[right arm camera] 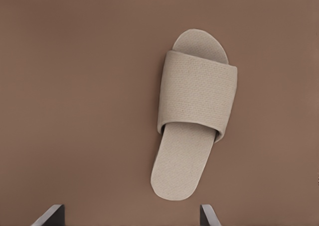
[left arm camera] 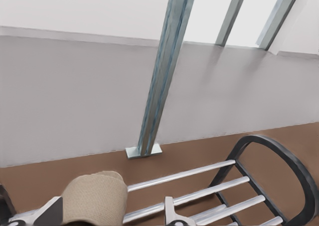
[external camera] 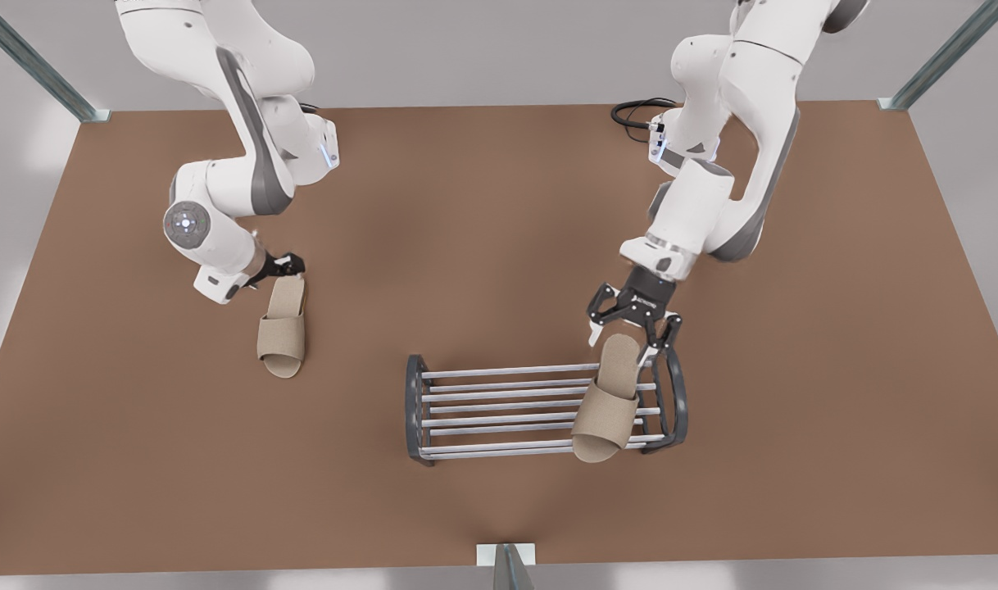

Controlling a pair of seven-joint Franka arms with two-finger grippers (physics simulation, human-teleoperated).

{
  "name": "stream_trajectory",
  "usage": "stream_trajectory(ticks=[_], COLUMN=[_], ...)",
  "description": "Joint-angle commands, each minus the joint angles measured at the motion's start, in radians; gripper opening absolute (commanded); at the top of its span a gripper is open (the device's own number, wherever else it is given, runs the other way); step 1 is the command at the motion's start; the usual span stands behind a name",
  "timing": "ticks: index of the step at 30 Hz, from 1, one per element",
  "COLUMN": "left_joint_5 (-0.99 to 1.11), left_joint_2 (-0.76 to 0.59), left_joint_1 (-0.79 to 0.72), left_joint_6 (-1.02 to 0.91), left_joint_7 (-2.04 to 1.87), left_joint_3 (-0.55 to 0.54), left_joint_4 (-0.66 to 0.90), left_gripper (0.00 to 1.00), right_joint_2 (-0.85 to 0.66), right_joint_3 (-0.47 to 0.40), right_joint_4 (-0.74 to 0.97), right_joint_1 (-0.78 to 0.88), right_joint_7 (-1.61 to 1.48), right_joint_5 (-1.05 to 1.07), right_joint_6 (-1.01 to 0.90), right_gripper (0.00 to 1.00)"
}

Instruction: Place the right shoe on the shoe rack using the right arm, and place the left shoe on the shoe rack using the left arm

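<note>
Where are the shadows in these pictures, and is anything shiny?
Front view: soft dark patches lie on the table between the arms, no sharp shadows. Right wrist view: the table slipper below the open right claw is evenly lit, thin shade along its edge. Left wrist view: the silver bars of the shoe rack gleam by the rack slipper in the open left claw.

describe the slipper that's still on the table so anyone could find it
On the brown table, look toward the front view's left, away from the dark-grey metal shoe rack. The beige fabric open-toe slipper lies flat there below the right claw, unlike its twin on the rack.
</note>
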Motion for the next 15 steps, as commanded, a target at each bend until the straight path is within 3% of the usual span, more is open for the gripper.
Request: stream_trajectory(ticks=[1,2,4,5,7,15], left_joint_5=[0.048,0.099,0.09,0.062,0.065,0.088], left_joint_2=[-0.035,0.051,0.052,0.052,0.049,0.057], left_joint_1=[-0.005,0.0,0.023,0.023,0.038,0.067], left_joint_6=[-1.279,-1.648,-1.76,-1.771,-1.767,-1.756], left_joint_7=[-0.065,-0.038,0.204,0.333,0.344,0.34], left_joint_3=[0.024,0.024,0.125,0.22,0.266,0.265], left_joint_4=[0.359,0.575,0.59,0.598,0.598,0.595], left_gripper=[1.0,1.0,1.0,1.0,1.0,1.0], right_joint_2=[0.016,0.027,0.055,0.072,0.108,0.124], right_joint_3=[0.0,0.0,0.0,0.001,0.001,0.012], right_joint_4=[0.002,0.002,0.018,0.031,0.068,0.082], right_joint_1=[-0.049,-0.052,-0.069,-0.069,-0.064,-0.052], right_joint_7=[0.448,0.448,0.448,0.448,0.446,0.431], right_joint_5=[-0.002,-0.002,-0.002,-0.002,-0.002,0.001], right_joint_6=[0.125,0.135,0.141,0.142,0.139,0.136], right_gripper=[1.0,1.0,1.0,1.0,1.0,1.0])
